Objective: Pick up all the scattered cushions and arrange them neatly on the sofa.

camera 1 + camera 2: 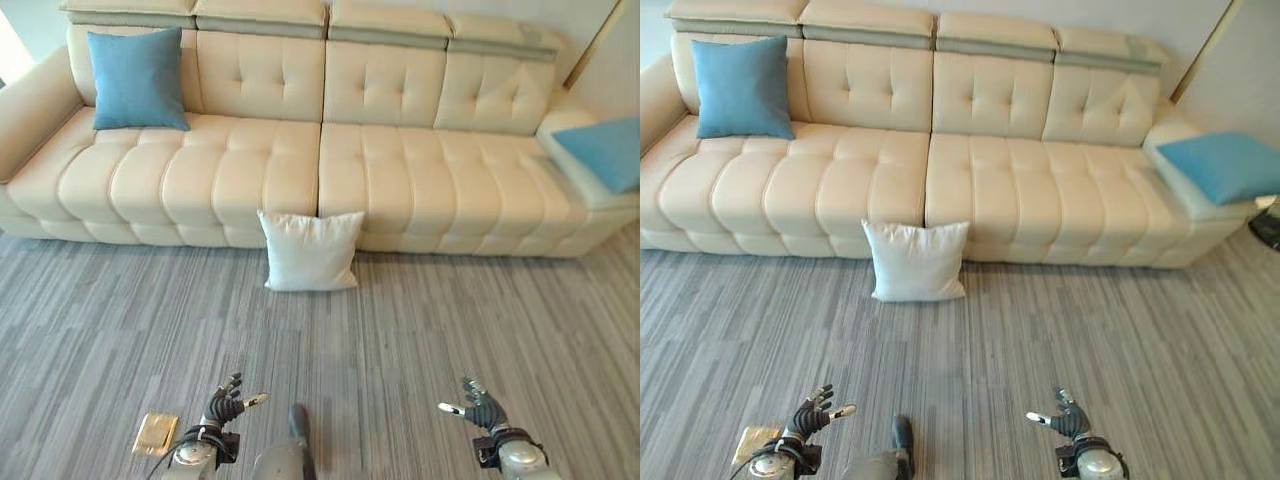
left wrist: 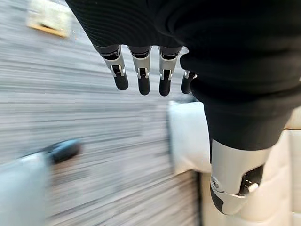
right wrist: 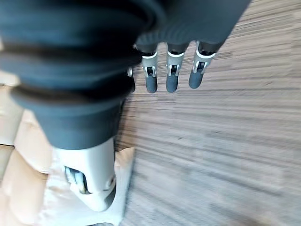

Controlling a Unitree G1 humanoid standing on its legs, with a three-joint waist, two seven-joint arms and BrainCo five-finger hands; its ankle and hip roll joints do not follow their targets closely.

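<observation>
My left hand (image 1: pixel 222 408) hangs low over the grey striped carpet (image 1: pixel 420 320), its fingers (image 2: pixel 141 77) loosely straight and a little apart, thumb out to the side, touching nothing. My right hand (image 1: pixel 482 408) matches it on the other side, fingers (image 3: pixel 170 75) relaxed and extended, thumb apart, empty as well. Ahead of me a white cushion (image 1: pixel 309 250) stands upright on the floor, leaning against the front of the cream tufted sofa (image 1: pixel 400 170) just by the seam between its two middle seats. A blue cushion (image 1: pixel 137 79) stands against the backrest at the sofa's left end, and another blue cushion (image 1: pixel 606 152) lies flat on the sofa's right end section. The seats between them are bare. Open carpet lies between my hands and the white cushion. A small tan floor plate (image 1: pixel 156 433) sits in the carpet just beside my left hand.
</observation>
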